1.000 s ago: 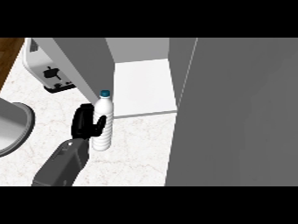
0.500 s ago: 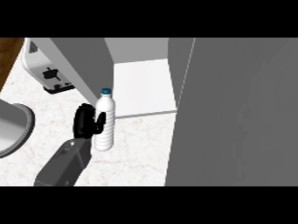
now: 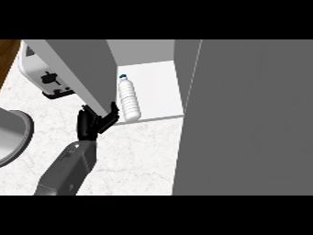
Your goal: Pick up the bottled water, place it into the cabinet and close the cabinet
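Clear plastic water bottle with blue cap (image 3: 129,98): on its side at front lip of white cabinet shelf (image 3: 160,87), 1 o'clock of black left hand (image 3: 91,125), fingers spread and holding nothing; risk: a stray thumb or the closing grey cabinet door (image 3: 77,69) could shift it

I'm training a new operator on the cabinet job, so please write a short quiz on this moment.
1. True or false: the left hand is curled round the bottled water.
2. Multiple choice: the bottled water rests on A) the marble counter, B) the white cabinet floor, C) the toaster.
3. Short answer: the cabinet door stands open; which task step is left?

Key: 1 false, the hand is open beside the bottle; 2 B; 3 closing that door.
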